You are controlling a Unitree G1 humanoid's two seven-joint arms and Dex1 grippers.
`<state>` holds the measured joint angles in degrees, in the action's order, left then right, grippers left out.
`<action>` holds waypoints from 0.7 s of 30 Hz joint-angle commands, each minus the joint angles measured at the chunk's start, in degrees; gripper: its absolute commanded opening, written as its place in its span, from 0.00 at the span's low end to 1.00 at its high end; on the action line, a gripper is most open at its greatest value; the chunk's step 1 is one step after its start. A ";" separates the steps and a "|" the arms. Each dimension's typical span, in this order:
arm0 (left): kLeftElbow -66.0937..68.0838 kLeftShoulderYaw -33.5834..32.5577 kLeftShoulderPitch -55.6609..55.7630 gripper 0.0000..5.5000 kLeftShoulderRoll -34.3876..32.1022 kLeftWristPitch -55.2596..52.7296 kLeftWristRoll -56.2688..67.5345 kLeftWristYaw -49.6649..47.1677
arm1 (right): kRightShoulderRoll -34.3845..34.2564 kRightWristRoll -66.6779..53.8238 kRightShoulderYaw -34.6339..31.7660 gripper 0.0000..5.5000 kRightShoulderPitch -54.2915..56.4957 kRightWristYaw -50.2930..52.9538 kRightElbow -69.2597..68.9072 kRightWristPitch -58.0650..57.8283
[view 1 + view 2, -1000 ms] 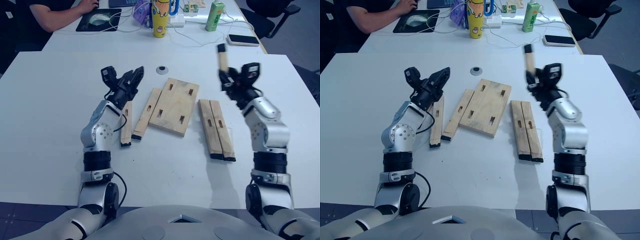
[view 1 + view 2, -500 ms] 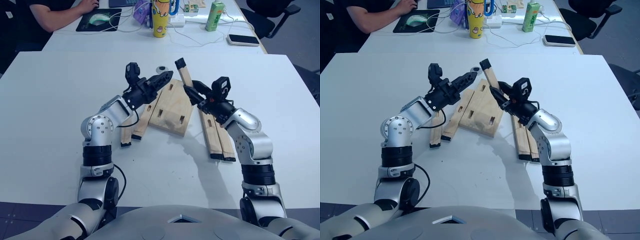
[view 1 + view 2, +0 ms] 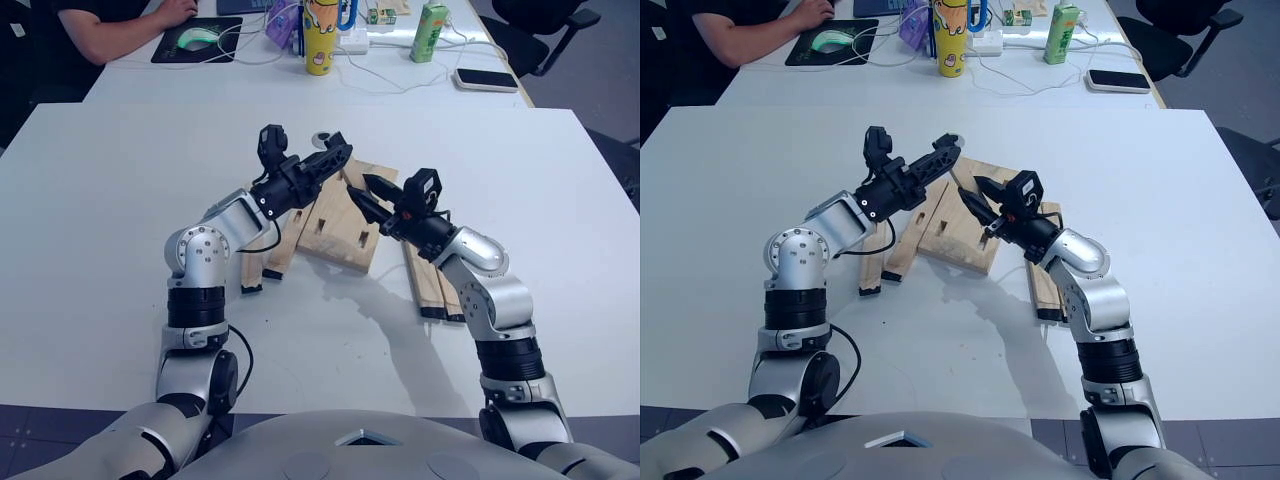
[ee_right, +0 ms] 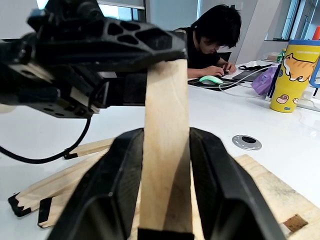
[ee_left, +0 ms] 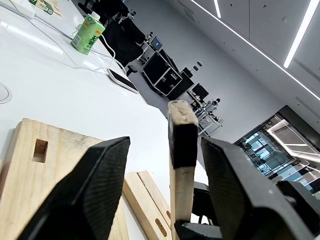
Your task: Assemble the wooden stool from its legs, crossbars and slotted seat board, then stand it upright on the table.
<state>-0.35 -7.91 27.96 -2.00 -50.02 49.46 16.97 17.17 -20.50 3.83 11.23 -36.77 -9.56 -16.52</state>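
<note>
Back table (image 3: pixel 250 80): yellow cartoon cup (image 3: pixel 320 40) mid, green drink carton (image 3: pixel 430 32) and dark phone (image 3: pixel 487 79) toward right end, black mouse pad (image 3: pixel 170 48) with mouse (image 3: pixel 200 38) left. Round grommet (image 3: pixel 322 139) at work table's (image 3: pixel 120 200) far edge.

Bright, even light from overhead fills the head views; the white table (image 3: pixel 100 200) is pale, with little shade on it. A soft, faint shadow spreads from the right arm (image 3: pixel 495 300) toward 7 o'clock. In the left wrist view, ceiling light strips (image 5: pixel 300 35) glow at 1 o'clock, the tabletop glares at 9 o'clock, and the left gripper (image 5: pixel 165 145) looks dark against it. In the right wrist view, the wooden bar (image 4: pixel 165 150) is flatly lit and a bright pane (image 4: pixel 117 11) glows at 12 o'clock.
</note>
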 commanded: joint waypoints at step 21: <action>0.45 -1.69 -0.15 0.08 -0.88 6.75 -5.13 -0.30 | 3.74 4.02 2.86 0.33 -0.25 -2.12 1.63 0.43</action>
<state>-0.15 -9.04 27.92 -2.17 -45.19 45.87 16.99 19.84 -17.61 5.81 11.72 -38.21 -8.59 -15.57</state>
